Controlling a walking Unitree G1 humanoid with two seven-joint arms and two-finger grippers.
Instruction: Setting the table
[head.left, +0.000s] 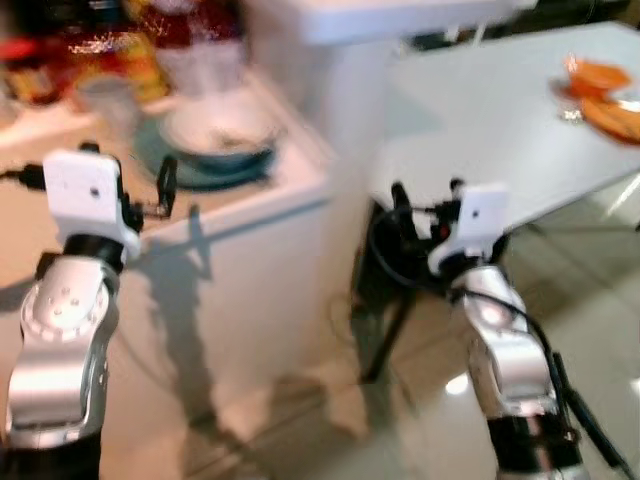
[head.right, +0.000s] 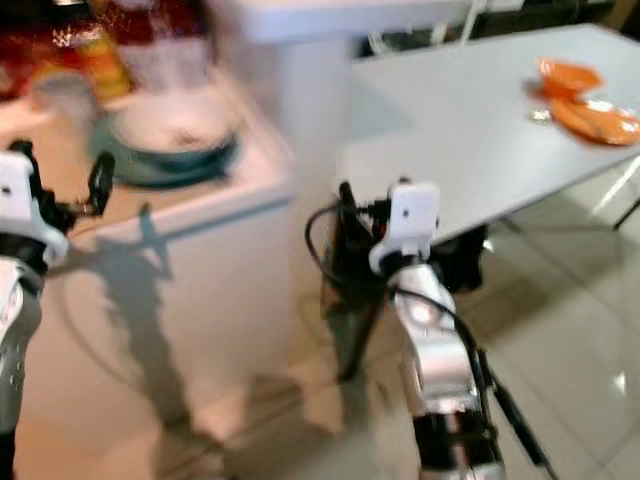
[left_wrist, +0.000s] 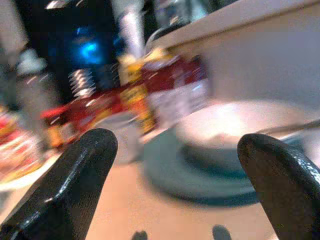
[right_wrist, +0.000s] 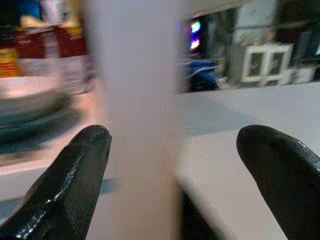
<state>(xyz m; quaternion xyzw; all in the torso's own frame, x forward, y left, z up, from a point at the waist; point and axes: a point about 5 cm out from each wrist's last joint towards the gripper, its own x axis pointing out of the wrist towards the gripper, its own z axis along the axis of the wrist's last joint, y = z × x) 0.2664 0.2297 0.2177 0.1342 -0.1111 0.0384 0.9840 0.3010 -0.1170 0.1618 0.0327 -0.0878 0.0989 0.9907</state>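
Two empty grippers here, both with their black fingers spread wide and nothing in them. The left gripper (head.left: 150, 195) hangs over the near edge of the white counter (head.left: 270, 200), just short of the stacked dishes: a pale bowl (head.left: 220, 130) sitting on a teal plate (head.left: 200, 172). The right gripper (head.left: 425, 205) sits by the near corner of the grey table (head.left: 480, 130), where some orange dishes (head.left: 600, 95) already lie at the far end. My guess is the step is grabbing that bowl-and-plate stack, so I'd let the blur settle first, then slide one finger under the plate rim and lift level so the bowl doesn't skate off. Bowl sits upright, mouth up; being round, it has no real long axis. Something thin might be leaning in it, too blurry to say.
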